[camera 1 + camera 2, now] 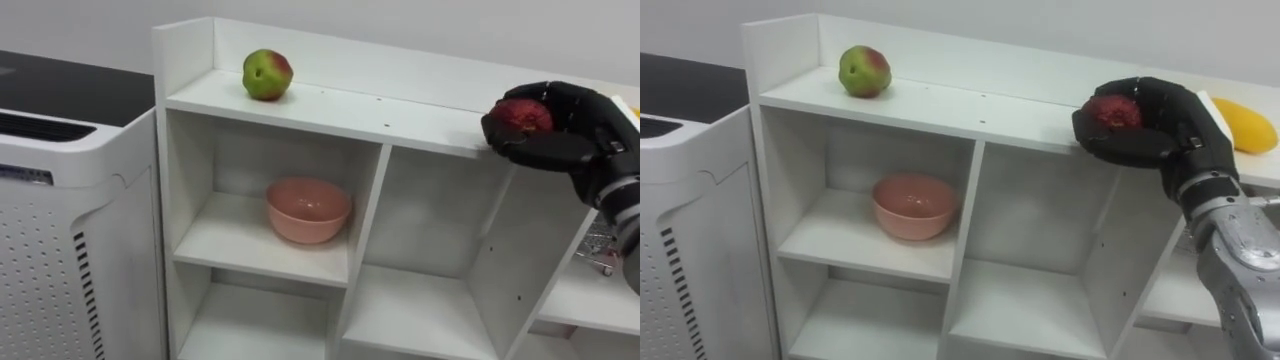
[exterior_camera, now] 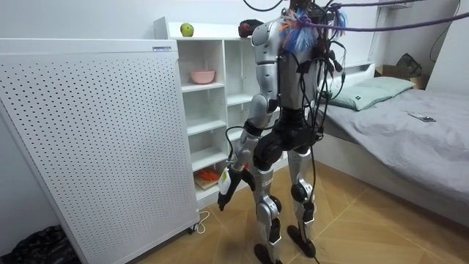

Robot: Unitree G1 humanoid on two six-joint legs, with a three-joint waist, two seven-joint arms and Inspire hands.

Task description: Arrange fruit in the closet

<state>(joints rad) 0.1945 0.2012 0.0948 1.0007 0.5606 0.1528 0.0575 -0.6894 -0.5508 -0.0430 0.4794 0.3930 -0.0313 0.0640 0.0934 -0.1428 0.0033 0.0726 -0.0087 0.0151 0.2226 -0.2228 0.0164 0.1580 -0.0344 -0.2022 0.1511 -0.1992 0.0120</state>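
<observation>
The closet (image 1: 350, 105) is smooth matt white board; pink bowl (image 1: 308, 210) glossy; right hand (image 1: 575, 118) matt black plastic; red fruit (image 1: 520, 117) dull, rough-skinned.

Right hand (image 1: 1162, 128) half hides the red fruit (image 1: 1111, 111).

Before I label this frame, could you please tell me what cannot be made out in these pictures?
1. Red fruit, eye views: the right hand curls round it, hiding its kind and whether it touches the shelf top.
2. Yellow fruit, right eye view: partly behind that hand.
3. Orange items on a low shelf, room view: too small to identify.
4. Left hand, room view: too small for detail.
</observation>
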